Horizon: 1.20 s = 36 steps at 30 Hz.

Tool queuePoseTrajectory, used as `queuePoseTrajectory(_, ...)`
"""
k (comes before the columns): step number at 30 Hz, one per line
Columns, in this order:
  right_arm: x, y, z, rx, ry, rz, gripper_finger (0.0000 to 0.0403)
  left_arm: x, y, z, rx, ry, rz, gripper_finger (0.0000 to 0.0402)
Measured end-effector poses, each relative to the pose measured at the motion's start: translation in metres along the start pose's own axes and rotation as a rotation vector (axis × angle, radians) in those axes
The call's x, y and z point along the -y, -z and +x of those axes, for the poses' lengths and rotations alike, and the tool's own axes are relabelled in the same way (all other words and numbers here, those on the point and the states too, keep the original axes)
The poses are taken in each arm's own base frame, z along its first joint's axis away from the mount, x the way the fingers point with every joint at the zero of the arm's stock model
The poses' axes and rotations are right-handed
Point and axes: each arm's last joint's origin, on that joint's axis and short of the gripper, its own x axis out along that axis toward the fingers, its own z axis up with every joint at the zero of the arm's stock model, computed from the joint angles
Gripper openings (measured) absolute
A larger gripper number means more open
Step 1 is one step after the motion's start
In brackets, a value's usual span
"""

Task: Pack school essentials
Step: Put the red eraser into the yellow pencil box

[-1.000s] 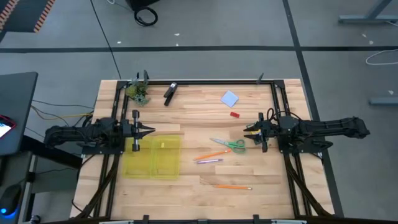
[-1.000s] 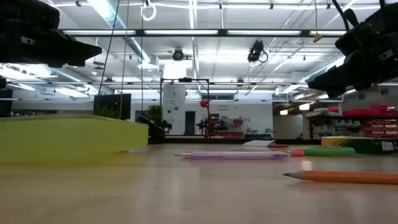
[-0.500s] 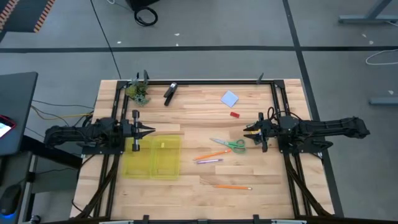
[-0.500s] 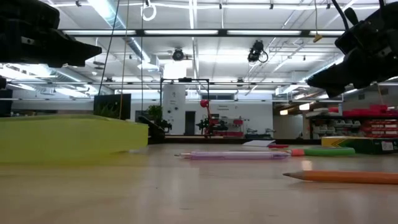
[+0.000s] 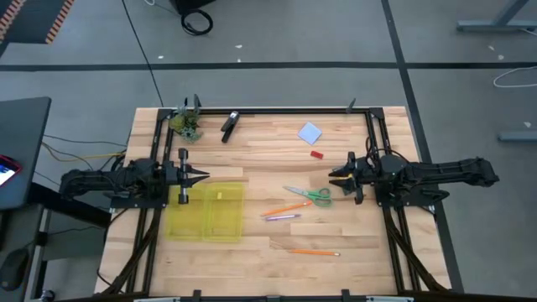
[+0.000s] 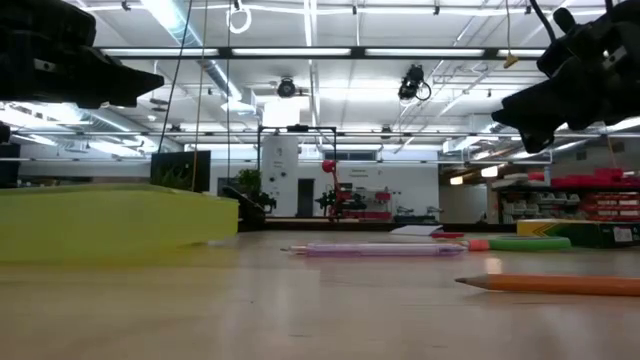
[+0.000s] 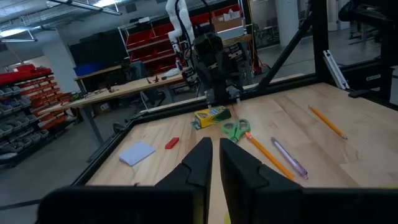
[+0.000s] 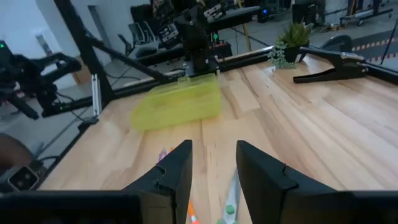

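Since a second ago the right gripper [image 5: 339,175] has lifted a little and edged away from the scissors [image 5: 307,195]; nothing on the table [image 5: 277,155] has shifted, and the left arm has stayed put.

The right gripper hangs well above the table, to the side of the scissors' green handles, its fingers [image 8: 177,168] set apart with nothing between them. The left gripper [image 5: 201,176] waits over the far edge of the yellow case [image 5: 207,211], its fingers [image 7: 200,163] nearly together and empty.

Everything else lies out on the table, taken from the scissors: one pencil [image 5: 285,208] touches or nearly touches the handles, with the purple pen [image 5: 284,217] beside that pencil; a second pencil [image 5: 315,252] lies well apart toward the near edge; the red eraser [image 5: 316,153] and blue notepad [image 5: 310,132] sit toward the far edge. The crayon box [image 7: 211,115] shows beside the scissors in the left wrist view and the low view. The case lies well apart from the scissors, by the left arm.

Packing has apparently not begun: nothing can be seen inside the case. The step in hand looks like the right arm's approach to a first pick, likely the scissors. Next it would need to descend squarely over the handles, close firmly, then carry across to the case.
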Motion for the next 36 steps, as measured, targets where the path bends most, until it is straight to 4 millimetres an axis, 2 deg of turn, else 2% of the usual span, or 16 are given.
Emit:
queuePoseTrajectory(5, 0.003, -0.001, 0.0, 0.025, 0.099, 0.038, 0.0131, 0.0, 0.0, 0.0, 0.0, 0.0, 0.0, 0.003)
queuePoseTrajectory(15, 0.01, 0.009, 0.007, -0.046, 0.286, 0.077, 0.0131, 0.0, 0.0, 0.0, 0.0, 0.0, 0.0, 0.0036)
queuePoseTrajectory(29, 0.009, 0.013, 0.02, -0.089, 0.239, 0.09, 0.0131, 0.0, 0.0, 0.0, 0.0, 0.0, 0.0, 0.0032)
queuePoseTrajectory(36, 0.008, 0.012, 0.026, -0.121, 0.217, 0.112, 0.0116, 0.0, 0.0, 0.0, 0.0, 0.0, 0.0, 0.0035)
